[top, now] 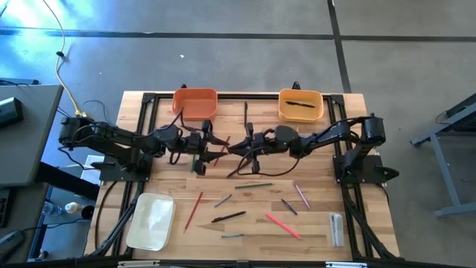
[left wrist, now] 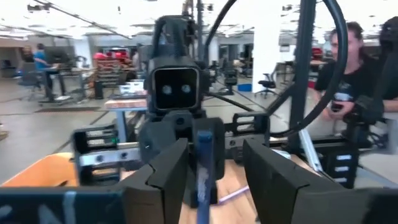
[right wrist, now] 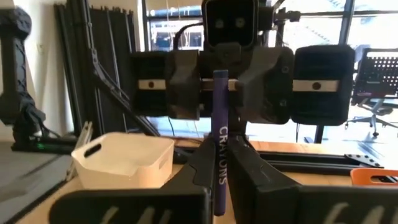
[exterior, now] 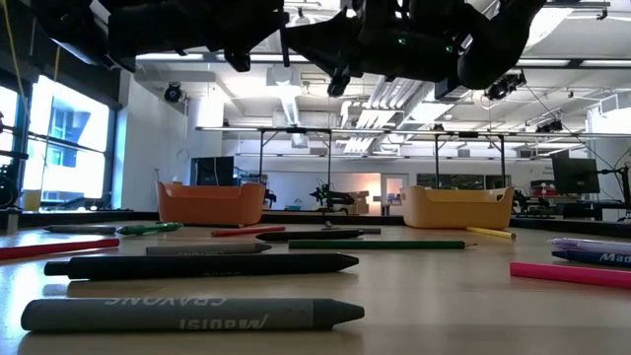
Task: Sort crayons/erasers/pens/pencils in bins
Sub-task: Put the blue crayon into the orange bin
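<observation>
the wooden worktop (top: 320, 223) carries three bins: the white bin (top: 152, 220) at the near left corner, the orange bin (top: 195, 103) at the far edge left of centre, and the yellow-orange bin (top: 300, 105) at the far edge right of centre, with a dark pen (top: 300, 104) lying in it. both arms reach in over the middle of the worktop and meet there, raised above the surface. the right gripper (right wrist: 219, 180) has its fingers closed tight on a purple crayon (right wrist: 220, 149), which stands upright between them. the left gripper (left wrist: 214, 180) faces it, its fingers spread apart on either side of the same crayon without visibly pressing it. loose on the near half of the worktop lie a red pencil (top: 193, 210), a green pencil (top: 253, 185), a black pen (top: 229, 217), a pink crayon (top: 282, 225) and a grey crayon (exterior: 192, 315). a small clear-grey block (top: 336, 228) sits near the right front corner. beyond the worktop a person (left wrist: 357, 68) sits in the room.
</observation>
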